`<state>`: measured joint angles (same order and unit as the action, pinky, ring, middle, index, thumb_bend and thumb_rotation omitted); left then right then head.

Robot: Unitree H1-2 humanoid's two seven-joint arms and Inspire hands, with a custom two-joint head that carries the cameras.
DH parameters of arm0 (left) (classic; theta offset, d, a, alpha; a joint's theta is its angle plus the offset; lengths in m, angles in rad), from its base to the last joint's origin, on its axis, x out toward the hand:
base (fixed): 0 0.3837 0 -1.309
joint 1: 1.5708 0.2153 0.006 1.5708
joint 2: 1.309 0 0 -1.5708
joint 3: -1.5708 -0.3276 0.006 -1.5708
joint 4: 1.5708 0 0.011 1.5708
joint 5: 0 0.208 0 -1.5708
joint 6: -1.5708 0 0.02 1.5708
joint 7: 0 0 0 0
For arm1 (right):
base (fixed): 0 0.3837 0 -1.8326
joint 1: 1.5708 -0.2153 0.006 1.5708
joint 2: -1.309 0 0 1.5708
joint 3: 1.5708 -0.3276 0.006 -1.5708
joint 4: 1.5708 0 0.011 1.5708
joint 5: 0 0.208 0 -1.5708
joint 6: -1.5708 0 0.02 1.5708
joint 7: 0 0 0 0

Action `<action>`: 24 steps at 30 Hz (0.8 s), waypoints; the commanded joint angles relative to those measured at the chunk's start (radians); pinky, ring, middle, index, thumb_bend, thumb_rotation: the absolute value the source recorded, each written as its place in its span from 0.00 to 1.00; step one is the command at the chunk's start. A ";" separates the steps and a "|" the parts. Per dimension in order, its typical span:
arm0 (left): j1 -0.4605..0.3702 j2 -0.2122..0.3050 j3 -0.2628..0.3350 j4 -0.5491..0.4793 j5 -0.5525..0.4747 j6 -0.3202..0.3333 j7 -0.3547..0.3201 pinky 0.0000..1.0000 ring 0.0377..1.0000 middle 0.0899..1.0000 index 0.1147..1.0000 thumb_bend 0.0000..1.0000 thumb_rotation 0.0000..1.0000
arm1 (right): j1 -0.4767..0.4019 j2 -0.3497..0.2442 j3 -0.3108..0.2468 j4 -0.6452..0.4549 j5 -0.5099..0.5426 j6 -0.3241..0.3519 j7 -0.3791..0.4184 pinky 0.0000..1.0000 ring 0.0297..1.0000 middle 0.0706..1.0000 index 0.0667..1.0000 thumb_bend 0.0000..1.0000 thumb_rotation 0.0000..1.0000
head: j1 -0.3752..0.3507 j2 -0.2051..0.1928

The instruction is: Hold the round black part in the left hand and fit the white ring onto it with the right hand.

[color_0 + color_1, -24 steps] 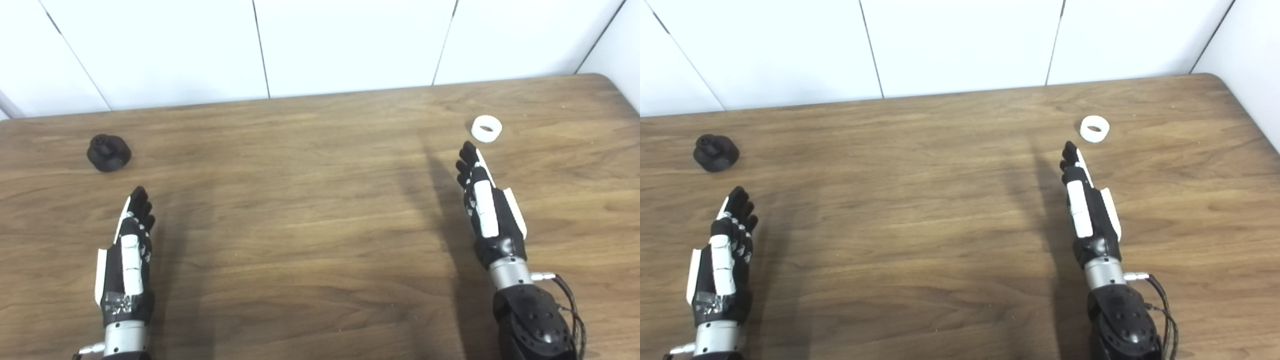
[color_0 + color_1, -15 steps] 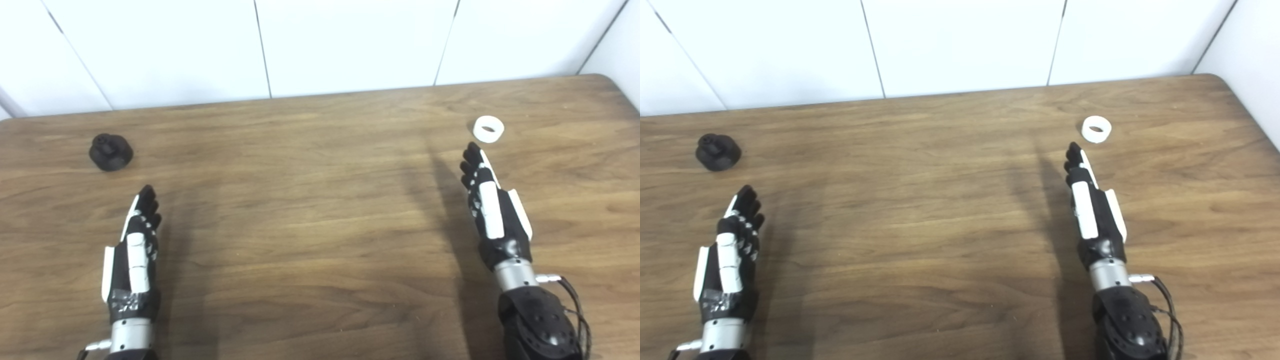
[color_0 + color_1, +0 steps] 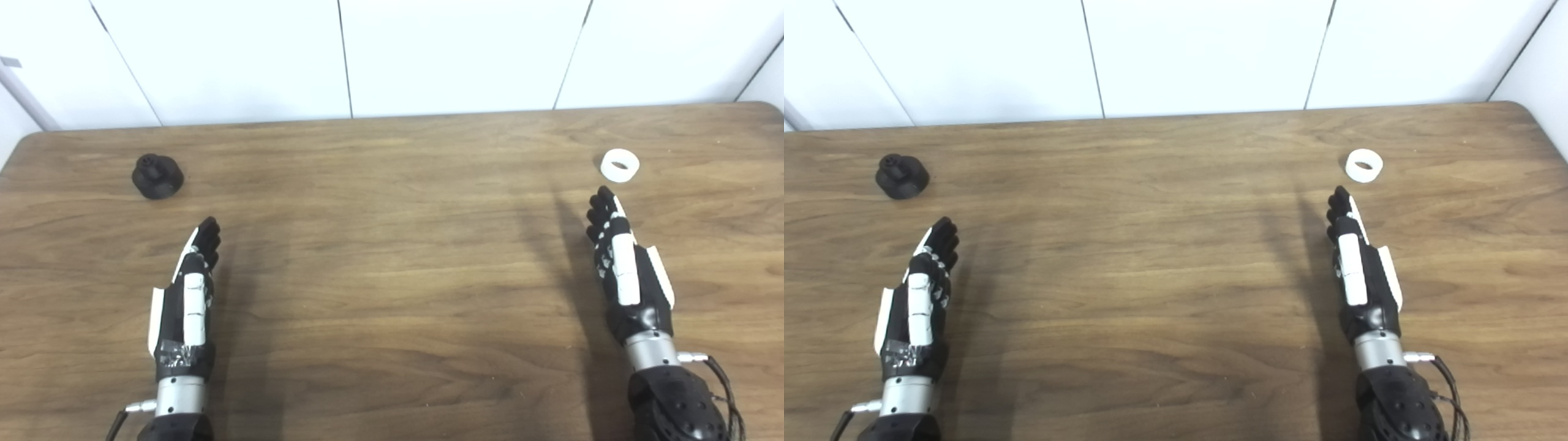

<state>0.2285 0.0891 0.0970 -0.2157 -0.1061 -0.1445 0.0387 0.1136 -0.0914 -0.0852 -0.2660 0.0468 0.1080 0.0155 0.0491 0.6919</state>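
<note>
The round black part (image 3: 157, 176) sits on the wooden bench (image 3: 392, 257) toward its far left, beyond the left hand (image 3: 187, 300), which is released with its fingers stretched forward and holds nothing. The white ring (image 3: 620, 165) lies flat toward the far right, just past the fingertips of the right hand (image 3: 626, 275); that hand looks released too, though seen edge-on its thumb is hard to make out.
</note>
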 commanded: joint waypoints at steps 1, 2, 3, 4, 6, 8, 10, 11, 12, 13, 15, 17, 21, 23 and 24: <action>0.014 -0.039 -0.001 -0.007 0.003 -0.051 0.007 1.00 0.97 0.94 0.91 0.58 0.93 | 0.002 -0.009 -0.003 -0.033 0.006 -0.024 0.008 1.00 0.99 0.98 0.98 0.54 1.00 | 0.000 -0.005; 0.016 -0.042 -0.002 -0.004 0.006 -0.056 0.009 1.00 0.96 0.94 0.91 0.57 0.92 | 0.004 -0.009 -0.005 -0.032 0.008 -0.025 0.007 1.00 0.99 0.98 0.98 0.54 1.00 | 0.007 -0.020; 0.017 -0.043 -0.004 -0.001 0.010 -0.060 0.010 1.00 0.96 0.94 0.91 0.57 0.93 | 0.005 -0.009 -0.005 -0.032 0.009 -0.027 0.007 1.00 0.99 0.97 0.98 0.54 1.00 | 0.007 -0.020; 0.019 -0.044 -0.006 0.001 0.012 -0.064 0.011 1.00 0.96 0.94 0.91 0.56 0.93 | 0.007 -0.010 -0.006 -0.030 0.009 -0.028 0.007 1.00 0.99 0.97 0.98 0.54 1.00 | 0.018 -0.026; 0.022 -0.047 -0.011 0.004 0.015 -0.065 0.012 1.00 0.97 0.94 0.92 0.55 0.95 | 0.009 -0.014 -0.007 -0.029 0.010 -0.027 0.009 1.00 1.00 0.97 0.98 0.55 1.00 | 0.030 -0.035; 0.023 -0.050 -0.015 0.009 0.019 -0.067 0.013 1.00 0.97 0.95 0.92 0.54 0.95 | 0.010 -0.020 -0.008 -0.021 0.013 -0.037 0.015 1.00 1.00 0.98 0.98 0.56 1.00 | 0.054 -0.047; 0.022 -0.053 -0.020 0.016 0.024 -0.076 0.015 1.00 0.97 0.95 0.92 0.54 0.95 | 0.010 -0.029 -0.008 -0.009 0.015 -0.050 0.024 1.00 1.00 0.99 0.99 0.54 1.00 | 0.084 -0.062; 0.022 -0.056 -0.023 0.019 0.026 -0.077 0.016 1.00 0.97 0.95 0.92 0.53 0.95 | 0.009 -0.032 -0.010 -0.001 0.015 -0.056 0.026 1.00 1.00 0.99 0.99 0.54 1.00 | 0.101 -0.070; 0.022 -0.058 -0.027 0.020 0.029 -0.078 0.017 1.00 0.97 0.95 0.92 0.53 0.95 | 0.009 -0.034 -0.012 0.004 0.015 -0.060 0.029 1.00 1.00 0.99 0.99 0.54 1.00 | 0.106 -0.073; 0.022 -0.061 -0.031 0.023 0.033 -0.080 0.018 1.00 0.97 0.95 0.92 0.53 0.95 | 0.009 -0.037 -0.014 0.011 0.016 -0.066 0.033 1.00 1.00 0.99 1.00 0.55 1.00 | 0.131 -0.090; 0.023 -0.062 -0.040 0.032 0.039 -0.088 0.019 1.00 0.98 0.96 0.92 0.52 0.95 | 0.011 -0.043 -0.017 0.020 0.026 -0.077 0.044 1.00 1.00 1.00 1.00 0.57 1.00 | 0.151 -0.103; 0.024 -0.067 -0.049 0.046 0.049 -0.102 0.023 1.00 0.98 0.96 0.92 0.50 0.95 | 0.012 -0.049 -0.019 0.028 0.034 -0.085 0.050 1.00 1.00 1.00 1.00 0.56 1.00 | 0.190 -0.133; 0.024 -0.074 -0.064 0.070 0.065 -0.127 0.029 1.00 0.99 0.96 0.93 0.49 0.95 | 0.012 -0.052 -0.026 0.036 0.042 -0.084 0.052 1.00 1.00 1.00 1.00 0.55 1.00 | 0.220 -0.158; 0.024 -0.081 -0.071 0.077 0.082 -0.132 0.037 1.00 0.99 0.96 0.93 0.48 0.95 | 0.010 -0.057 -0.026 0.042 0.060 -0.089 0.066 1.00 1.00 1.00 1.00 0.53 1.00 | 0.241 -0.176; 0.024 -0.082 -0.074 0.081 0.089 -0.138 0.040 1.00 0.99 0.96 0.93 0.47 0.95 | 0.010 -0.059 -0.026 0.042 0.063 -0.087 0.070 1.00 1.00 1.00 1.00 0.53 1.00 | 0.244 -0.178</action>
<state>0.2214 0.0799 0.0428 -0.1808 -0.0308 -0.2480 0.0648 0.1253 -0.1310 -0.1021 -0.2147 0.0962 0.0494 0.0767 0.2914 0.5140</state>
